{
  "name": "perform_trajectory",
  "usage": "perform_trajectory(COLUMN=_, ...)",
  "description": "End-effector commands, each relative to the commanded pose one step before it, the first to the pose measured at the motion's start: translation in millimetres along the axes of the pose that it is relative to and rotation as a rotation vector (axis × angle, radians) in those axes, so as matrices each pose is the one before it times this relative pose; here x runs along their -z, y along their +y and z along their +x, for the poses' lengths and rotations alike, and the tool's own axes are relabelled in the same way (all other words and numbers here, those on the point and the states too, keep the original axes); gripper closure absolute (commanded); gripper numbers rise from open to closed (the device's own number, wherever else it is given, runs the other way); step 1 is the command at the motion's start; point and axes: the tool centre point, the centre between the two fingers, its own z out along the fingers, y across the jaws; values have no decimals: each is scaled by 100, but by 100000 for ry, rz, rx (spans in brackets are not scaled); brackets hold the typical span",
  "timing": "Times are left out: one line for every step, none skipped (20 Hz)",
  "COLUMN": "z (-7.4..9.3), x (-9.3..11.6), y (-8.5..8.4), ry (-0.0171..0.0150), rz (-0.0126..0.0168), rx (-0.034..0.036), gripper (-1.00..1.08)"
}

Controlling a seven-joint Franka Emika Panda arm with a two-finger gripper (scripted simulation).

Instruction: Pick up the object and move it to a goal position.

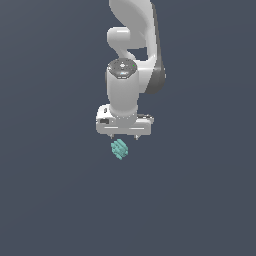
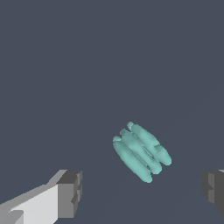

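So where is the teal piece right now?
In the exterior view the teal piece sits just below the gripper, a bit toward that view's left. The wrist view shows it ahead of the open fingers, untouched.

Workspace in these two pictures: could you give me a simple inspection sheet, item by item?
Surface: plain dark grey floor, no marks seen.
Job's things: teal piece, ridged, lying loose just below the gripper in the exterior view; in the wrist view it sits between the fingers, angled, touching neither.
Clutter: nothing seen.
Grippers: gripper open, jaws wide apart, empty.
Cables: nothing seen.
Surroundings: only the white arm; no goal marker seen.
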Motion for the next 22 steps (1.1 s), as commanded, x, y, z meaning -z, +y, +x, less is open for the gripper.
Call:
perform_trajectory(z=0, x=0, y=1, ry=0, rz=0, rx=0, gripper=-92)
perform_trajectory(z=20, x=27, y=8, ry=65, rz=-37, rx=93, gripper=-92)
perform_trajectory(z=58, x=80, y=24, ry=192, rz=-109, rx=274, gripper=-92)
perform_trajectory(z=96, x=129, y=45, ry=312, rz=-177, rx=442, gripper=-92)
perform_trajectory(z=135, x=183, y=63, ry=438, rz=-252, rx=615, gripper=-92)
perform_trajectory(z=176, x=241, y=82, ry=571, rz=-333, rx=788, gripper=-92)
perform_trajectory(z=203, x=281, y=96, ry=659, rz=-390, rx=884, gripper=-92)
perform_trajectory(z=177, x=247, y=85, ry=570, rz=-342, rx=732, gripper=-92)
perform_trajectory(z=144, x=204, y=69, ry=463, rz=-280, rx=555, gripper=-92)
perform_trajectory(z=110, x=159, y=50, ry=353, rz=-215, rx=380, gripper=-92)
perform_trajectory(z=73, x=107, y=34, ry=229, rz=-139, rx=195, gripper=-92)
perform_trajectory(z=27, x=56, y=7, ry=103, rz=-60, rx=11, gripper=-92)
perform_trajectory(z=-21, x=-41, y=-8, ry=-89, rz=55, rx=-114, gripper=-92)
perform_trajectory(z=-34, x=-43, y=-14, ry=-84, rz=49, rx=1, gripper=-92)
perform_trajectory(z=-21, x=-54, y=-1, ry=-77, rz=41, rx=145, gripper=-92)
perform_trajectory(z=-16, x=-44, y=10, ry=-39, rz=16, rx=282, gripper=-92)
perform_trajectory(z=-13, x=-49, y=12, ry=-28, rz=5, rx=430, gripper=-92)
perform_trajectory(z=-13, x=-58, y=21, ry=-24, rz=0, rx=560, gripper=-92)
perform_trajectory(z=-17, x=-72, y=25, ry=-31, rz=1, rx=693, gripper=-92)
perform_trajectory(z=-25, x=-91, y=29, ry=-48, rz=9, rx=819, gripper=-92)
perform_trajectory(z=-33, x=-111, y=30, ry=-68, rz=19, rx=944, gripper=-92)
perform_trajectory(z=-40, x=-130, y=32, ry=-84, rz=28, rx=1068, gripper=-92)
